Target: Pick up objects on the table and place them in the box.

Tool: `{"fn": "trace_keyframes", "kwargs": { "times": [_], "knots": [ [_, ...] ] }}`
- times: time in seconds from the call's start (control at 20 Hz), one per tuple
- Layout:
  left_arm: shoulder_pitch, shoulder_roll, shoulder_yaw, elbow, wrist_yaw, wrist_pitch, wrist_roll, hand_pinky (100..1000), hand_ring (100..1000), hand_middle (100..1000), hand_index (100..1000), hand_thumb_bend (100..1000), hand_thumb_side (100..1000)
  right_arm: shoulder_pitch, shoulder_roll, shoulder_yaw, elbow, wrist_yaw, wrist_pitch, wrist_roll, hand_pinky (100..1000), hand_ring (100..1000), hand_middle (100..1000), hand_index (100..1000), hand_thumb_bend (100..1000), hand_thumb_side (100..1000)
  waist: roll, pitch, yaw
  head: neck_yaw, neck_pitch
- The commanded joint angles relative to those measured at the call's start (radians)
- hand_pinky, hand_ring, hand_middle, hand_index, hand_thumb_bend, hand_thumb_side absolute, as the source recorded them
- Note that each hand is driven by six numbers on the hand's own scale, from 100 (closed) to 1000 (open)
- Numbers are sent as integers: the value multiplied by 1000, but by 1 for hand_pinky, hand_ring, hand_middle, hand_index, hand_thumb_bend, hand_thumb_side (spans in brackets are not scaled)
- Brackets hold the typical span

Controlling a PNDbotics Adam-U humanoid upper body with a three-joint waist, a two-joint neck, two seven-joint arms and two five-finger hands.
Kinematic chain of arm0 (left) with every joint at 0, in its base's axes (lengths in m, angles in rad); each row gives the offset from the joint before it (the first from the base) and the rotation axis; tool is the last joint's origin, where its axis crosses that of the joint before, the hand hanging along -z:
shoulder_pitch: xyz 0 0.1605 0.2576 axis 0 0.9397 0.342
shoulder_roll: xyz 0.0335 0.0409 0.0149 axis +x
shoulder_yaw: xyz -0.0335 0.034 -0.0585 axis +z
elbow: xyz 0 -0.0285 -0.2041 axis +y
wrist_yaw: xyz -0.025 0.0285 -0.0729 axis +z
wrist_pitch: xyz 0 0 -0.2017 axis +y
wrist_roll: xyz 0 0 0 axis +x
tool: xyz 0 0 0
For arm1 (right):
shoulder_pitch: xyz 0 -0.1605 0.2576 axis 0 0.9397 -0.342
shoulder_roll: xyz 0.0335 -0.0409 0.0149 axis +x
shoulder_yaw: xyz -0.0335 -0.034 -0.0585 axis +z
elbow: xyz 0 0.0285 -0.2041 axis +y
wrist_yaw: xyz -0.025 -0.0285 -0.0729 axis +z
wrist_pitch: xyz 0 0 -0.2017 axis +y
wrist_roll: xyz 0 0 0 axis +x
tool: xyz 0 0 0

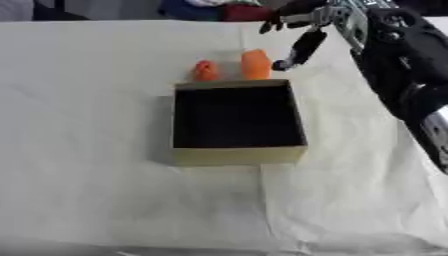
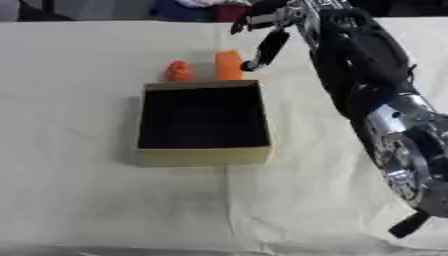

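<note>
Box sits open-topped on surface, two orange objects beyond it; my right robot hand, fingers relaxed and empty, hovers beside them for pickup.

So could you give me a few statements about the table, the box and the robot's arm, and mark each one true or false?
1. The box has orange things inside. False: it looks empty.
2. Two orange objects, a taller one and a smaller one, sit just beyond the box. True.
3. The right hand holds the taller object. False: it hangs beside it, holding nothing.
4. A pale cloth covers the table. True.
5. The left hand is reaching too. False: it is out of view.
</note>
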Motion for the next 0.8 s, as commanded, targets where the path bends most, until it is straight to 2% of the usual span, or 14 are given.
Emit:
{"fn": "trace_keyframes", "kwargs": {
  "times": [0.05, 0.5, 0.8],
  "knots": [
    [-10, 20, 3, -17, -2, 1, -1, 757, 551, 634, 776, 100, 844, -33, -3, 6, -2, -28, -13, 15, 894, 889, 904, 974, 326, 478, 2, -14, 3, 0, 5],
    [-15, 13, 1, -17, -1, 4, -5, 758, 550, 633, 776, 100, 845, -38, 26, 14, 2, -36, -18, 46, 896, 898, 910, 980, 334, 480, -1, -3, 12, -3, 4],
    [-18, 10, 2, -17, -1, 3, -7, 758, 549, 633, 773, 100, 846, -36, 44, 19, 36, 10, 7, 68, 891, 903, 909, 976, 345, 484, -3, 5, 22, -7, -1]
  ]
}}
